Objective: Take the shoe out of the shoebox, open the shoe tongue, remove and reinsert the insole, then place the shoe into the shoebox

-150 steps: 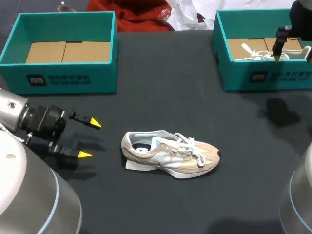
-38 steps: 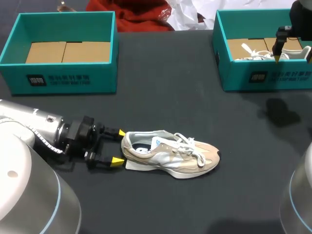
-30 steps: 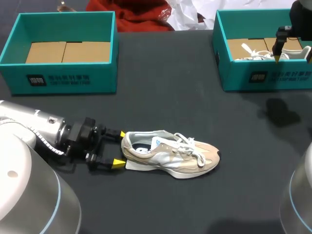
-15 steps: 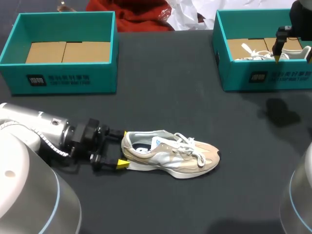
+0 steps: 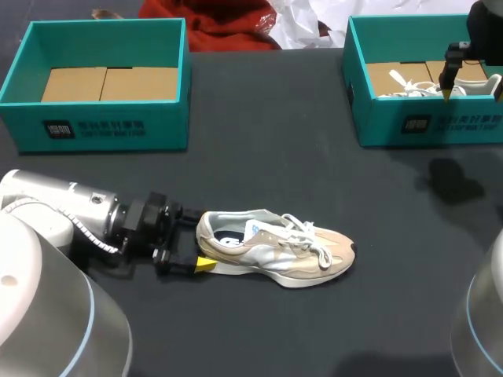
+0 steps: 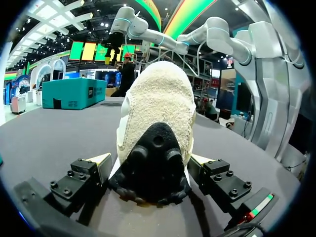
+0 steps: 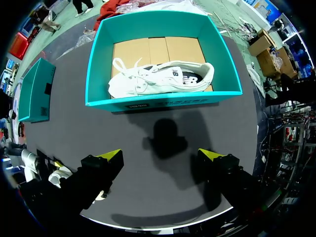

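Observation:
A beige and white shoe [image 5: 275, 247] lies on its sole in the middle of the black table, toe to the right. My left gripper [image 5: 200, 239] stands open at its heel, one finger on each side. In the left wrist view the heel [image 6: 155, 123] fills the space between the fingers [image 6: 98, 165] of the left gripper [image 6: 150, 165], with small gaps on both sides. My right gripper [image 5: 448, 82] hangs open high above the table, just in front of the right teal shoebox [image 5: 424, 126]. In the right wrist view the right gripper [image 7: 162, 157] holds nothing, and the box [image 7: 163, 102] lies far below with a white shoe [image 7: 163, 79] in it.
A second teal shoebox [image 5: 102, 122] stands at the back left, showing only cardboard inside. A flat white piece [image 5: 216, 268] shows under the shoe's heel. Red cloth [image 5: 228, 23] and white plastic lie at the table's back edge.
My left gripper has slid right along the table until its fingers straddle the shoe's heel. The shoe and my right arm have not moved.

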Robot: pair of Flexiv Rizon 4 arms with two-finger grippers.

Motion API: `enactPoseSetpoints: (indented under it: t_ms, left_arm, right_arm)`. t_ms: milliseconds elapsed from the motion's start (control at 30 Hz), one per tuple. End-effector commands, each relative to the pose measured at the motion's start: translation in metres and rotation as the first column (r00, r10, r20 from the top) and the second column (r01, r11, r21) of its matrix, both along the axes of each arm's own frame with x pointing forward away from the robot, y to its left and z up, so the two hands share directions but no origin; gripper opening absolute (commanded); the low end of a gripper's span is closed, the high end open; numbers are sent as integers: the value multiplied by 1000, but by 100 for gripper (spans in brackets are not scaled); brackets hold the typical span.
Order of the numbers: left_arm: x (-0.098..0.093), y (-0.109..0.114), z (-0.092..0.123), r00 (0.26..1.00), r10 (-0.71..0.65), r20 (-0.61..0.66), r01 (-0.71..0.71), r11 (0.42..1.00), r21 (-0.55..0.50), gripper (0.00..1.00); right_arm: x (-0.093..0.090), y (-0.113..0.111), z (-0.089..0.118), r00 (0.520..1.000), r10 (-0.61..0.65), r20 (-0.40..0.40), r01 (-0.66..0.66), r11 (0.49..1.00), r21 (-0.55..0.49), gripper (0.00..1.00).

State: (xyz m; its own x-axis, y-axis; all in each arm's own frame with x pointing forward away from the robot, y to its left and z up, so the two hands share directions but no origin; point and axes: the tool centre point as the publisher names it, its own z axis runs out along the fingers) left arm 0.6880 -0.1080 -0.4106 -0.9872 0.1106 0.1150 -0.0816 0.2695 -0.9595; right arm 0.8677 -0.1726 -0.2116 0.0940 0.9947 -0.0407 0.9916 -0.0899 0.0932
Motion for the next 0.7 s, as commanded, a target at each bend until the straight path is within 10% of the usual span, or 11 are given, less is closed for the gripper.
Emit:
enactPoseSetpoints:
  t_ms: [33,700]
  left_arm:
    - [1,-8,-1,1000,-11,0,11,1000,-5,100]
    - [-3,-29,4,1000,-24,8,25,1000,-12,100]
  right_arm:
    - [-1,0,0,1000,0,1,0,1000,0,100]
    - [-1,0,0,1000,0,1,0,1000,0,100]
